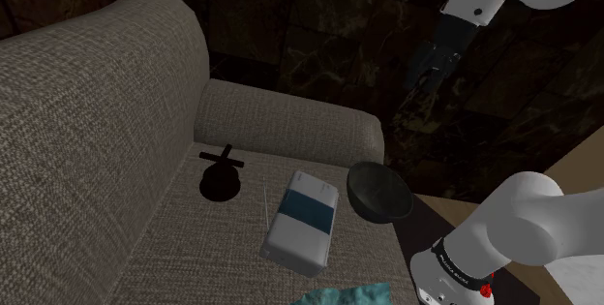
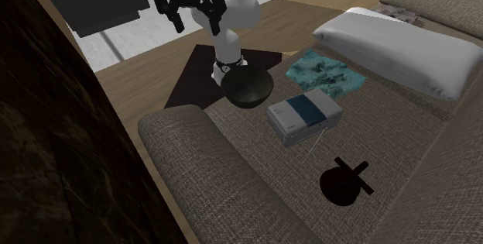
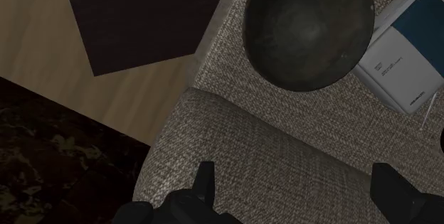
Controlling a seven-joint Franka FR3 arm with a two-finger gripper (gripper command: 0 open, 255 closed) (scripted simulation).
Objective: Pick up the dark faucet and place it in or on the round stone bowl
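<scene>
Faucet (image 1: 222, 172): black all over, a rounded body with a thin crossed handle on top. It is sitting on the sofa seat (image 1: 194, 226), in the rear corner where the backrest (image 1: 87, 138) is meeting the armrest (image 1: 290, 119), its body touching the cushion.

Bowl (image 1: 379, 192): round, dark grey, with a dull mottled surface, hollow facing upward and nothing lying in it. It is resting at the seat's front corner, just beside the armrest's end. The two are lying well apart.
</scene>
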